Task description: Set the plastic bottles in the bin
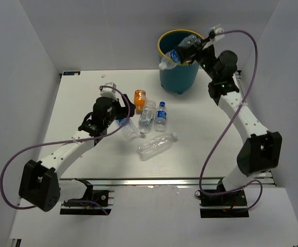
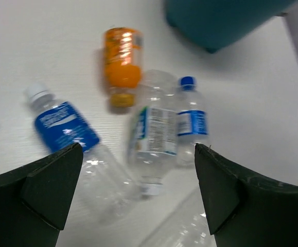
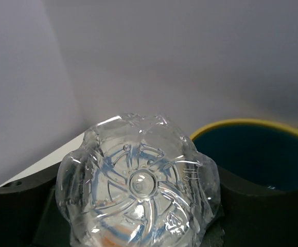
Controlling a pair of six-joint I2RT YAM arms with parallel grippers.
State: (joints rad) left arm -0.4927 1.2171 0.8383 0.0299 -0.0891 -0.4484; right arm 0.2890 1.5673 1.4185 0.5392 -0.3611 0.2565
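– Ribbed base of a clear bottle [image 3: 138, 185] fills the right wrist view, clamped between the two dark fingers of the right pincer [image 3: 138, 216].

– So it is grasping. Where is the bin from there?

– Ahead of the pincer, off to its right and lower down: the yellow-rimmed teal bin [image 3: 257, 149], mouth open. From above, the bottle's long axis runs out from the fingers and slants down, cap end leading. The cap overlaps the bin's left rim. Whether it sits inside the rim line I cannot tell.

– Then the release turns on that?

– I judge so. Carrying the pincer further over the bin's middle before letting go looks safer, or the bottle could tip off the rim.

– And the left pincer [image 2: 137, 154]?

– Released, jaws wide, holding nothing, hovering over the table [image 1: 87, 103]. Just ahead, between its fingers, lies a white-labelled clear bottle [image 2: 153, 128], long axis pointing away from the pincer, crossways to the closing line. A blue-capped bottle [image 2: 191, 116] touches its right side. A blue-labelled bottle [image 2: 64, 123] runs under the left finger, and an orange bottle [image 2: 122, 64] lies further ahead. A larger clear bottle [image 1: 156, 145] lies back toward the arm bases.

– Which arm takes those?

– The left is plainly nearer; the right is over at the bin.
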